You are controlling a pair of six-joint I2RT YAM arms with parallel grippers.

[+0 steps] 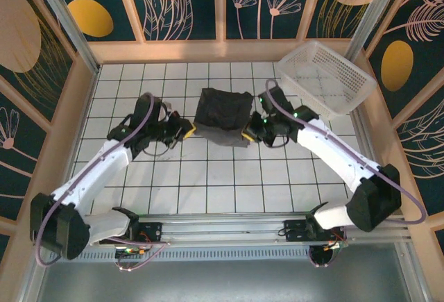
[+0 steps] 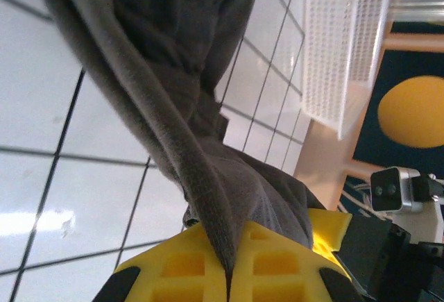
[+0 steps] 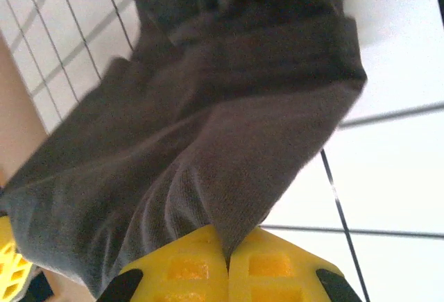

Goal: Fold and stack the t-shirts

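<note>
One dark charcoal t-shirt (image 1: pixel 222 116) hangs in a folded bundle between my two arms over the middle of the tiled table. My left gripper (image 1: pixel 190 132) is shut on its near left corner. In the left wrist view the cloth (image 2: pixel 187 107) runs up from the pinch between the yellow pads (image 2: pixel 180 264) of that left gripper (image 2: pixel 228 269). My right gripper (image 1: pixel 245 136) is shut on the near right corner. Seen from the right wrist, the fabric (image 3: pixel 208 121) spreads away from the closed yellow pads (image 3: pixel 277 264) of the right gripper (image 3: pixel 227 259).
A white plastic lattice basket (image 1: pixel 326 76) stands tilted at the back right corner and shows as the basket (image 2: pixel 340 45) in the left wrist view. Wooden walls with patterned panels (image 1: pixel 180 3) enclose the white tiled table (image 1: pixel 208 177).
</note>
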